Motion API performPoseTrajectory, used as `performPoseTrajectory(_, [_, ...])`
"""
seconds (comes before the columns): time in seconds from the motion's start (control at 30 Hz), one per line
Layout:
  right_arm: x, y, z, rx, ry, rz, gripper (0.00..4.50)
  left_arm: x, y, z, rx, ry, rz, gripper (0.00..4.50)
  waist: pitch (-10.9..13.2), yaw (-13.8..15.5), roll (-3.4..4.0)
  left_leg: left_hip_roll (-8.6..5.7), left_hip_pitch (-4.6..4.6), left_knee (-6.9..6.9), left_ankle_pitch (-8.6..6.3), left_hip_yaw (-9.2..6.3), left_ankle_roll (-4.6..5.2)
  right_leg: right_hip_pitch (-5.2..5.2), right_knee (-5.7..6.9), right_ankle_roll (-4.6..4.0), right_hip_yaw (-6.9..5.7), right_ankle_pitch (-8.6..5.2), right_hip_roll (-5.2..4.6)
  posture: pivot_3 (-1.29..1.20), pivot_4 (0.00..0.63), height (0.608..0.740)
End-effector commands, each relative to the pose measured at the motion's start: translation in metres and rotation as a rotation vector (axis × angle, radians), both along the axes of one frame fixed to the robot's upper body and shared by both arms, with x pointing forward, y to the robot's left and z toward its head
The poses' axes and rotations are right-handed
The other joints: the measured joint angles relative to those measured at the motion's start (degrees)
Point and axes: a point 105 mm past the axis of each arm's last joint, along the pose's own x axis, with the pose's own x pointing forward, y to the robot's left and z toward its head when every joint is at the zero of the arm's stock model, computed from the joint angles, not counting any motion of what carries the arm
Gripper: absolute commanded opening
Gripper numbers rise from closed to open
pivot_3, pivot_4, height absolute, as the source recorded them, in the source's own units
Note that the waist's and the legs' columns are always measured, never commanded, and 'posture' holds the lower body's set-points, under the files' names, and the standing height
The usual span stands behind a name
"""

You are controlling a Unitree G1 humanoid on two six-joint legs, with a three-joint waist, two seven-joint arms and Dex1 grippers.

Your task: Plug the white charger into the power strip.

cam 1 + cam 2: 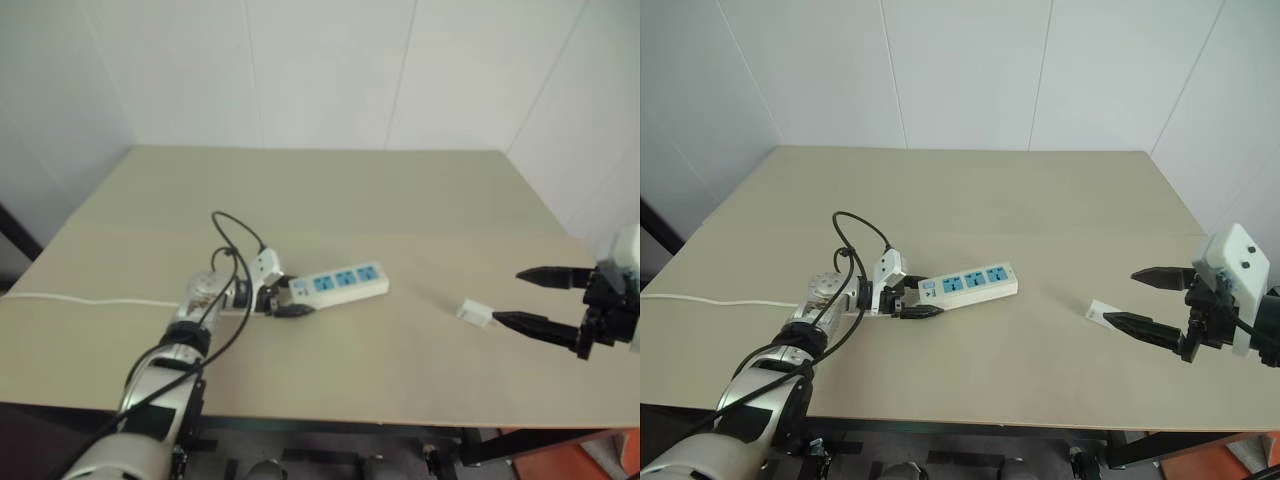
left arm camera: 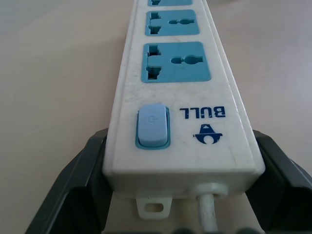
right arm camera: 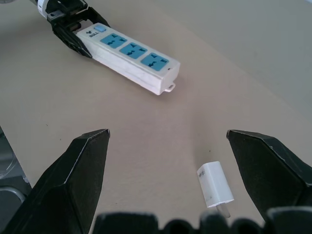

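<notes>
A beige table (image 1: 1060, 200) stands against white walls. On it lies the power strip (image 1: 975, 283), a long white bar with three blue socket faces, near the middle. Its thin white cord (image 1: 710, 299) trails off toward the table's left edge. The white charger (image 1: 1099, 312) lies flat, well apart to the right.

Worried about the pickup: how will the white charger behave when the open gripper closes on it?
The white charger looks small, so probably light and apt to skid. It lies flat on the table, unlikely to roll. Its smooth shell may slip between the right gripper fingers.
</notes>
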Motion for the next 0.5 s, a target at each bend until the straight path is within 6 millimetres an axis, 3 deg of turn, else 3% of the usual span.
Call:
performPoseTrajectory(0.03, [-0.002, -0.001, 0.012, -0.003, -0.053, -0.007, 4.5, -0.014, -0.007, 0.006, 0.004, -0.031, -0.098, 3.31, 0.0, 0.0, 0.01, 0.0, 0.01, 0.0, 0.0, 0.0, 0.0, 0.01, 0.0, 0.0, 0.0, 0.0, 0.0, 0.0, 0.15, 0.74])
performPoseTrajectory(0.2, [0.0, -0.001, 0.012, -0.005, -0.055, -0.009, 4.5, -0.023, -0.012, -0.015, 0.081, -0.065, -0.107, 3.31, -0.01, 0.19, 0.01, 0.0, 0.03, 0.02, 0.0, -0.01, 0.0, 0.03, 0.01, 0.0, 0.0, 0.0, 0.0, 0.0, 0.15, 0.74])
performPoseTrajectory(0.27, [0.0, 0.001, 0.012, 0.0, -0.056, -0.004, 4.5, -0.022, -0.015, -0.018, 0.095, -0.096, -0.088, 4.03, -0.01, 0.25, 0.02, -0.01, 0.07, 0.05, 0.0, -0.01, 0.0, 0.09, 0.0, 0.0, 0.0, 0.0, -0.02, 0.0, 0.15, 0.74])
performPoseTrajectory(0.33, [0.0, 0.002, 0.012, 0.002, -0.054, 0.001, 4.5, -0.022, -0.017, -0.016, 0.077, -0.114, -0.085, 4.48, -0.02, 0.24, 0.02, 0.0, 0.08, 0.05, 0.0, -0.01, 0.0, 0.12, -0.01, 0.01, 0.0, 0.0, -0.02, 0.0, 0.15, 0.74])
performPoseTrajectory(0.5, [0.0, 0.002, 0.012, 0.002, -0.047, 0.003, 4.5, -0.021, -0.008, 0.002, 0.016, -0.134, -0.065, 4.48, -0.01, 0.08, 0.02, 0.0, 0.06, 0.05, 0.0, -0.01, 0.0, 0.08, 0.0, 0.01, 0.0, 0.0, -0.01, 0.0, 0.15, 0.74])
